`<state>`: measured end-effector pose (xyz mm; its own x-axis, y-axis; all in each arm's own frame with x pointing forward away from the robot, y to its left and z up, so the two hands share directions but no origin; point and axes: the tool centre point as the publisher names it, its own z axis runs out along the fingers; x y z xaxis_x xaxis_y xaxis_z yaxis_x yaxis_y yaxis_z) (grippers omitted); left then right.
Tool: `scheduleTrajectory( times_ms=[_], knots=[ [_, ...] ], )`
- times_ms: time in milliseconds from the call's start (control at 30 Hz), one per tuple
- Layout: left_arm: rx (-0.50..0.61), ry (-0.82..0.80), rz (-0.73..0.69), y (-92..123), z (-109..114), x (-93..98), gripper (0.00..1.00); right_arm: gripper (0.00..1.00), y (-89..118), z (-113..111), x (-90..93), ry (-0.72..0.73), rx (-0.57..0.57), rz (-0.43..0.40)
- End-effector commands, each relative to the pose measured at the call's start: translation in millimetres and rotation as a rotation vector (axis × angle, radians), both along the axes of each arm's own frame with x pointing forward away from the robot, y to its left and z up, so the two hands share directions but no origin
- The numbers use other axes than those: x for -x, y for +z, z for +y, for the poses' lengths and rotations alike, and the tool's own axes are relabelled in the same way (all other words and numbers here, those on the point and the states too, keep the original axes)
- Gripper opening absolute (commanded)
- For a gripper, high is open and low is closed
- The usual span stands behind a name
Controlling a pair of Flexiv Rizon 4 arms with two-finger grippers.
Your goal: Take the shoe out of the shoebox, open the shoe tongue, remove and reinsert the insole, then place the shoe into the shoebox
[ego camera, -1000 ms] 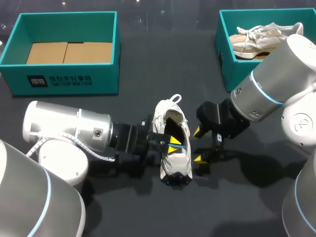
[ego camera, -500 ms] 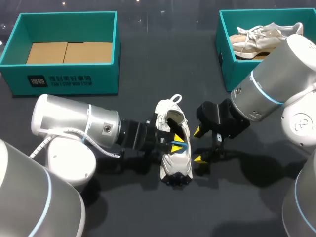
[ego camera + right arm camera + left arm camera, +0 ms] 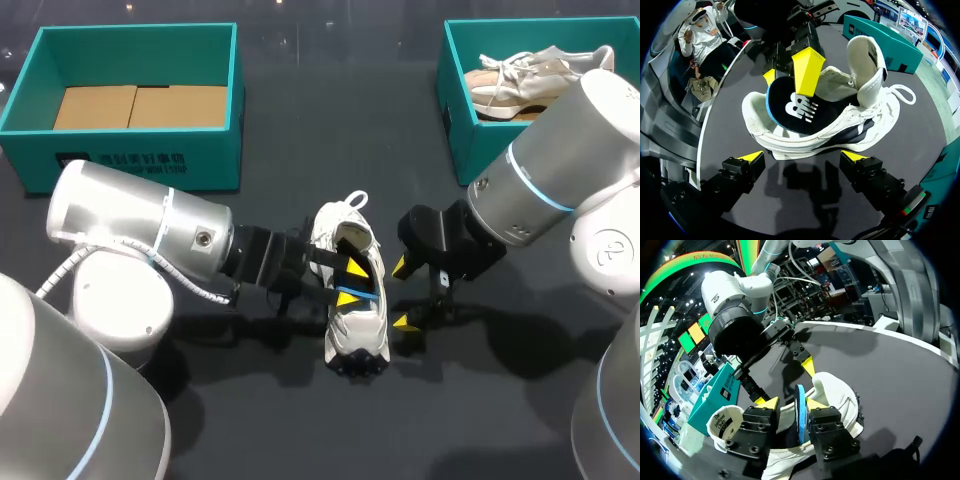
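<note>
Left arm comes in low from the left, wrist roughly level. Left gripper (image 3: 349, 283) is down in the white shoe (image 3: 352, 335), fingers parted around the insole (image 3: 790, 107), one tip on each side. Insole has a black top and blue edge, and stands partly out of the opening. Tongue (image 3: 867, 60) is pulled up. Shoe sits on the dark table (image 3: 300, 130), between left shoebox (image 3: 140, 165) and right shoebox (image 3: 455, 120). Right gripper (image 3: 403, 294) is just beside the shoe, spread wide, holding nothing.

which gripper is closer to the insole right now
Left. The left gripper is inside the white shoe, parted around the insole. The right gripper stands open beside the shoe, not touching it.
</note>
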<state>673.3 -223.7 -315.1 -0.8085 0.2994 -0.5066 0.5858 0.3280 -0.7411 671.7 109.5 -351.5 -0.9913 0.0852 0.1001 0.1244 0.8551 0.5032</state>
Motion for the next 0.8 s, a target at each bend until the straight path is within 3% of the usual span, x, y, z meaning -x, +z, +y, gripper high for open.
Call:
scheduleTrajectory(
  times_ms=[33, 433, 800],
  knots=[
    [-0.012, -0.028, 0.006, 6.4, 10.3, 0.4, 0.29, 1.0, -0.4, 0.8, 0.9, -0.001, 0.002, -0.001],
    [-0.12, -0.151, -0.022, 5.1, 13.7, 10.0, 0.29, 1.0, -0.4, 0.8, 0.9, -0.001, 0.002, -0.001],
    [-0.207, -0.227, -0.014, 9.6, 39.6, 5.2, 0.31, 1.0, 19.6, -32.7, 10.7, -0.045, 0.012, -0.013]
  ],
)
